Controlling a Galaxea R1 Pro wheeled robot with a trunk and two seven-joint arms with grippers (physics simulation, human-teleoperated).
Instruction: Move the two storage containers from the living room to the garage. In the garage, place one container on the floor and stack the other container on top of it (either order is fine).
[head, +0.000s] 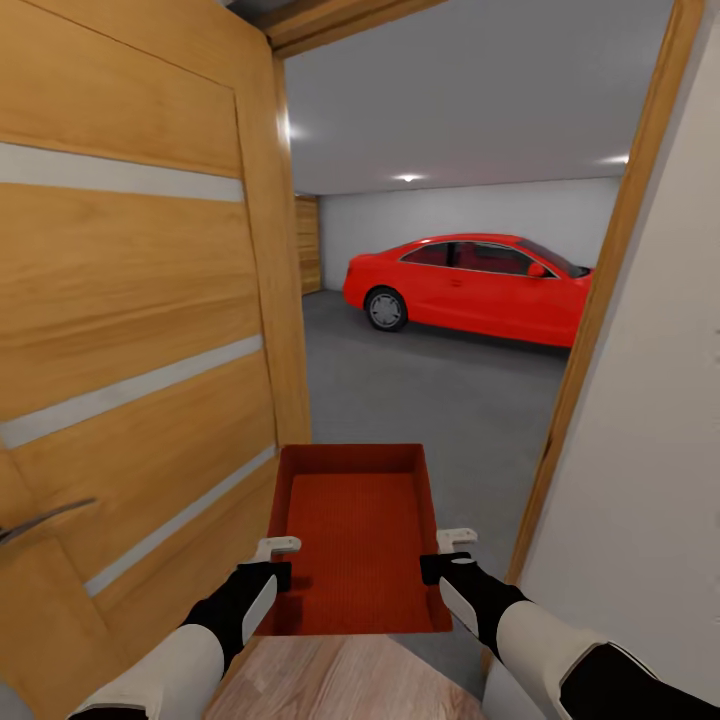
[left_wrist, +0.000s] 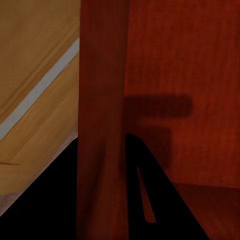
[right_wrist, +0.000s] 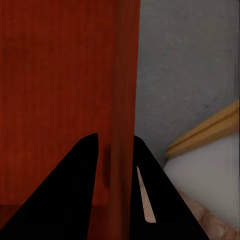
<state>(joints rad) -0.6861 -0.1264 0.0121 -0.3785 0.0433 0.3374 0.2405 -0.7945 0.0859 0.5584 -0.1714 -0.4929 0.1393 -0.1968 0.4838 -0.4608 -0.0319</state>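
I hold one red-orange storage container (head: 355, 540) level in front of me, in the doorway to the garage. My left gripper (head: 276, 568) is shut on its left wall (left_wrist: 102, 125), and my right gripper (head: 444, 560) is shut on its right wall (right_wrist: 125, 100). In both wrist views each wall runs between the two dark fingers. The bin is open-topped and empty. Beyond it lies the garage's dark grey concrete floor (head: 420, 390).
The honey-wood door (head: 130, 330) with frosted strips stands open close on my left, its handle (head: 45, 520) near my left arm. A wood door frame (head: 590, 330) and white wall (head: 650, 450) are tight on the right. A red car (head: 470, 285) is parked farther inside.
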